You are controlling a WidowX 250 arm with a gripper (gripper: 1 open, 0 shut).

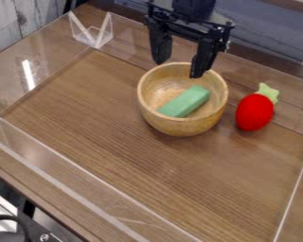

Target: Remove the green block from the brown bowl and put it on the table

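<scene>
I work over a dark wood-grain table [141, 180] fenced by low clear plastic walls [41, 71]. On it sits a round wooden bowl [184, 98], and the green block [185, 102] lies tilted inside it. A red strawberry toy [256, 110] stands just beside the bowl, on its right as the camera sees it. My pincer [180, 64] hangs above the bowl's far rim, pointing straight down, fingers spread wide, holding nothing.

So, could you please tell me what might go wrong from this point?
The open tool hangs over the brown bowl's far rim; one finger could strike it on descent. The green block lies flat and tilted inside, so it may slip. The red strawberry toy sits close beside the bowl and could be knocked.
</scene>
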